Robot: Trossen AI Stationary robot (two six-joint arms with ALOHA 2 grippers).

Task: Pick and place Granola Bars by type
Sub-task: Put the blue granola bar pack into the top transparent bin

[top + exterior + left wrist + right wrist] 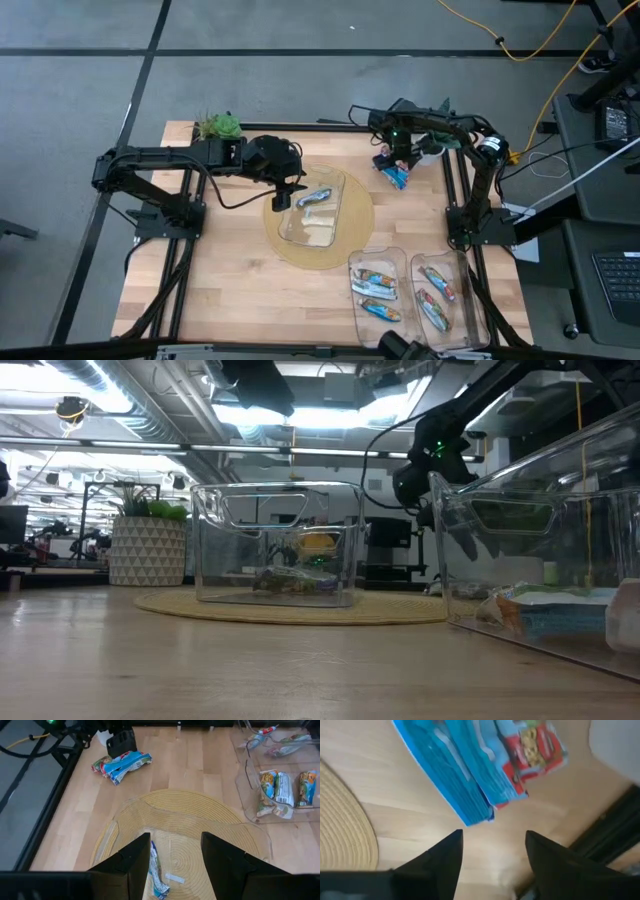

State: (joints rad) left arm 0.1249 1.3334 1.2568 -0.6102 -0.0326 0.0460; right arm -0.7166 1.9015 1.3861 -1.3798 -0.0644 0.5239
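On the left, the left pincer (pixel 288 195) hung over the clear bin (pixel 300 232) standing on the round woven mat (pixel 358 238), its fingers (pixel 131 860) spread apart and empty. One blue-and-silver bar (pixel 316 197) lay in that bin, just beside that pincer.

Further right, the right pincer (pixel 398 160) hovered over a small pile of bars (pixel 393 175) on the bare surface (pixel 230 290) near the far edge. Its fingers (pixel 440 859) stood apart, gripping nothing. In the right wrist view the blue bars of the pile (pixel 455 765) lay just ahead of the fingertips, their long axes slanting across the gap rather than square to it. The right arm was clearly the nearer one, so I judge the next grasp to be its job, after turning the wrist or lowering onto the pile.

Nearest the front right corner, two clear bins (pixel 470 318) held sorted multicoloured bars (pixel 377 285).
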